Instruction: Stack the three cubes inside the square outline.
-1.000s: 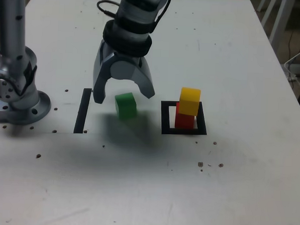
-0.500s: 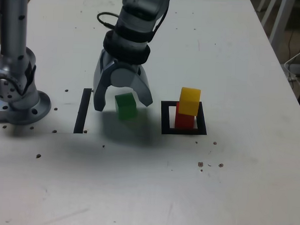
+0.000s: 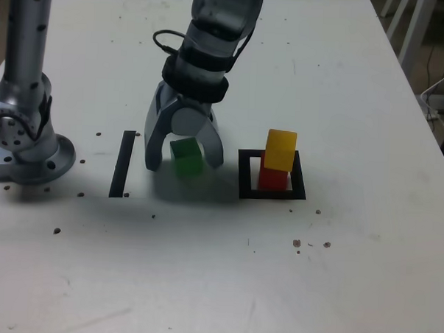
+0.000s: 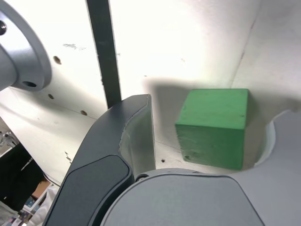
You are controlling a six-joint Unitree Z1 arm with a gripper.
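The green cube [image 3: 185,156], matte with sharp edges, sits on the white table [image 3: 343,83] between the black strip [image 3: 122,163] and the square outline [image 3: 244,175]. The gripper [image 3: 184,154] has come down around it and its jaws are narrower than a second ago, but still apart from the cube, holding nothing. The yellow cube [image 3: 280,150] already stands, slightly tilted, on the red cube [image 3: 271,179] inside the outline, so I judge only green remains.

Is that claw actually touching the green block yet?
Apart. In the wrist view a strip of table shows between the green cube and one finger of the gripper; the jaws straddle the cube.
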